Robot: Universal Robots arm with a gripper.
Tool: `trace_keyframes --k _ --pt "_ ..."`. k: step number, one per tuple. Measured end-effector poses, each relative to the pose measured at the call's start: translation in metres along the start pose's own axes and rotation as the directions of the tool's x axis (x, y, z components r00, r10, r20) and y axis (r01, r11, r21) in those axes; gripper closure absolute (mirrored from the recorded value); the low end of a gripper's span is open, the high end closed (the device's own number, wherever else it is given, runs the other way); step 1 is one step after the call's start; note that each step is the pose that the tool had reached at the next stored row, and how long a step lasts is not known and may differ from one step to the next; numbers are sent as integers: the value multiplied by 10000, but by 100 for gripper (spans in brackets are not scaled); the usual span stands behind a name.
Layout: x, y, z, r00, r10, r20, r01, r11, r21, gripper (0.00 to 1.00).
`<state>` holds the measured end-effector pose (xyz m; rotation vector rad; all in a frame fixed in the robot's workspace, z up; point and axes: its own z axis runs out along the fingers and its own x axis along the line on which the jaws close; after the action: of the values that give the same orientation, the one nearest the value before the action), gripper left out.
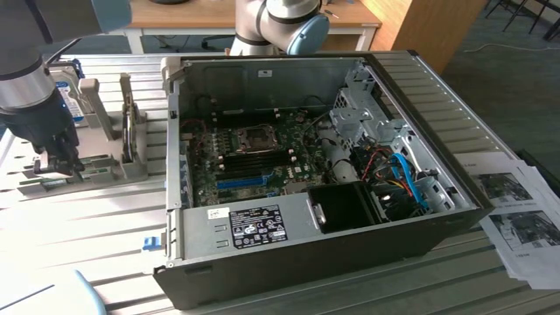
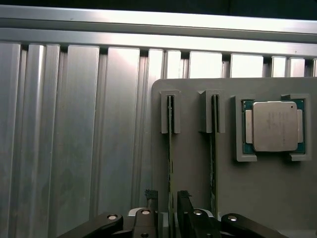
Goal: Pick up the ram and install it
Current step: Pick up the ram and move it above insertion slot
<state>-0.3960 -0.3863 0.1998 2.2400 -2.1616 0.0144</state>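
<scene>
The ram (image 2: 171,153) stands on edge in a slot of the grey holder (image 2: 198,198), seen as a thin green strip. A second stick (image 2: 214,153) stands in the slot beside it. My gripper (image 2: 167,199) is low over the holder, open, with one finger (image 2: 150,198) on each side of the first stick and a small gap to it. In the exterior view the gripper (image 1: 55,165) is down at the holder (image 1: 105,172), at that view's left, beside the open computer case (image 1: 298,262). The motherboard (image 1: 262,161) lies exposed inside the case.
A processor chip (image 2: 275,126) sits in a pocket of the holder beyond the sticks. A silver hard drive (image 1: 70,98) stands behind the gripper. A blue slot strip (image 1: 240,182) lies on the motherboard. Printed sheets (image 1: 516,216) lie at the exterior view's right on the slatted metal table (image 1: 88,223).
</scene>
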Motion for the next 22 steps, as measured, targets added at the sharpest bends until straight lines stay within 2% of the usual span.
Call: trace_keyframes --k 22 --pt "-9 -1 13 10000 0 1 0 10000 3 71"
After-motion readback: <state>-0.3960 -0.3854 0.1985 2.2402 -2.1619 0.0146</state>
